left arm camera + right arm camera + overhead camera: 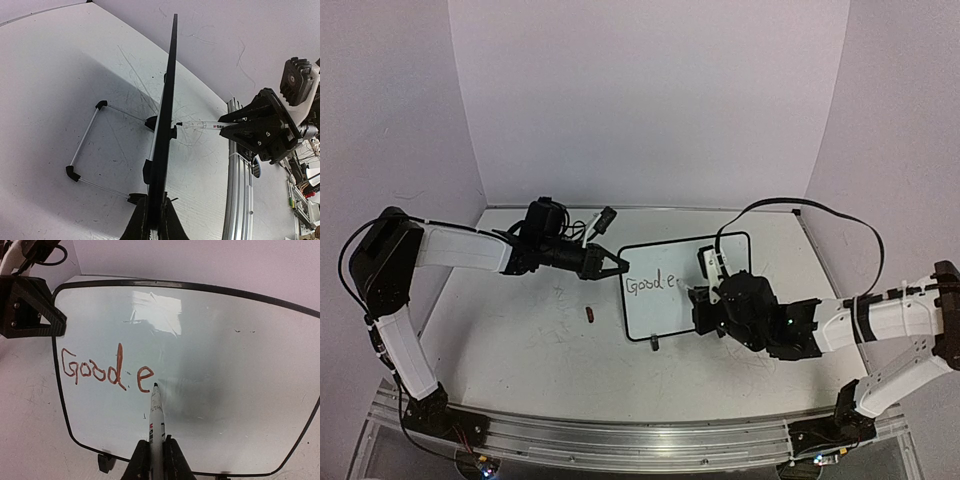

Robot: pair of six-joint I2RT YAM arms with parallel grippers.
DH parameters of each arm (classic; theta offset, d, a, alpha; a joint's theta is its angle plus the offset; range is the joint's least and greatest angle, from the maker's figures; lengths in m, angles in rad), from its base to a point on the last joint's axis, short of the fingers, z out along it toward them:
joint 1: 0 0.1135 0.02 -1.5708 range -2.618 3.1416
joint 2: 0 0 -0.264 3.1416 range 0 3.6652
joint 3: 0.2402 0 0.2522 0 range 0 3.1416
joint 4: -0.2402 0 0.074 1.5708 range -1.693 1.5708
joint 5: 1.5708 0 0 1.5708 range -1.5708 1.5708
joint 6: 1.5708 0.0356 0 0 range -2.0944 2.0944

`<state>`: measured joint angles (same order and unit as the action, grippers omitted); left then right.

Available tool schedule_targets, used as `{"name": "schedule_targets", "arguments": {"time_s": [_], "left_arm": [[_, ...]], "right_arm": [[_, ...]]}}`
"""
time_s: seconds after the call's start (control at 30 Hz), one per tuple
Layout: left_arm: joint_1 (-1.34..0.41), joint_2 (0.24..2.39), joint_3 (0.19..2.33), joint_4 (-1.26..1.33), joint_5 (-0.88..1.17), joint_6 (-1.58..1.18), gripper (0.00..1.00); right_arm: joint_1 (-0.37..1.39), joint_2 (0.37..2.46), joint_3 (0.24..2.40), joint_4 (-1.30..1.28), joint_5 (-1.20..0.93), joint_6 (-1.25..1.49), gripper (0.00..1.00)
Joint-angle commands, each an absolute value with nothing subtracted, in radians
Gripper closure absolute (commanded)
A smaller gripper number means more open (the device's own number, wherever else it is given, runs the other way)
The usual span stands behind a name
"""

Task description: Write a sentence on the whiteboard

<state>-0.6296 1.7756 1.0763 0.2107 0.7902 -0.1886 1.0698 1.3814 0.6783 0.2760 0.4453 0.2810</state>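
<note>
Writing: words (pixel 107 369) "Good e" on board (pixel 235 365), marker (pixel 156 415) tip touching
Left gripper (pixel 618 264): pinching board edge
Right gripper (pixel 155 450): pinching marker

Glossy whiteboard (pixel 210 365), scuffed matt tabletop (pixel 520 350)

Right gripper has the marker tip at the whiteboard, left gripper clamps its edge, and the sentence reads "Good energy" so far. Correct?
Not quite. In the right wrist view the sentence reads only "Good e". The rest holds: the right gripper has the marker tip at the whiteboard, and the left gripper clamps its edge.
</note>
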Motion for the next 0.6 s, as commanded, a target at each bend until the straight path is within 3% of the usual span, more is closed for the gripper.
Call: {"name": "schedule_targets", "arguments": {"time_s": [0.0, 0.57], "left_arm": [[-0.638, 1.779, 1.078, 0.15, 0.733, -0.164, 1.0], [-0.638, 1.775, 1.077, 0.15, 0.733, -0.164, 1.0]], "right_arm": [[1.069, 1.392, 0.72, 0.318, 0.458, 0.271, 1.0], [1.07, 1.436, 0.754, 0.319, 0.514, 0.283, 1.0]]}}
